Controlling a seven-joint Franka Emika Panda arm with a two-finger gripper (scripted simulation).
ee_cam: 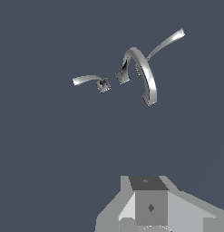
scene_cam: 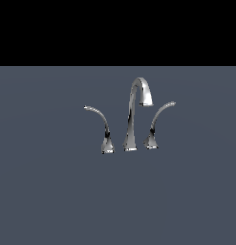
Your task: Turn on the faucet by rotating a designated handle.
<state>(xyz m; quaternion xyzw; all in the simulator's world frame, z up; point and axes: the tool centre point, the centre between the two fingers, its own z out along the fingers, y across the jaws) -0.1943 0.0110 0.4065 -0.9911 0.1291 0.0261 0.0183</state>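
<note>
The chrome faucet stands on a flat grey-blue surface [scene_cam: 52, 191]. Its tall gooseneck spout [scene_cam: 135, 112] is in the middle, with the tip turned down toward the exterior view's right. The handle [scene_cam: 160, 117] is the thin curved lever on the exterior view's right, its tip sweeping up and rightward. A mirror-image lever [scene_cam: 100, 119] stands on the left. The arm does not show in the exterior view. In the wrist view the spout [ee_cam: 145, 74], the handle [ee_cam: 165, 43] and the other lever [ee_cam: 88, 80] lie well apart from my gripper [ee_cam: 149, 201]. Only grey parts of the gripper show at the frame's edge, touching nothing.
The grey-blue surface spreads flat all around the faucet. A black band fills the exterior view above the surface's far edge [scene_cam: 117, 66].
</note>
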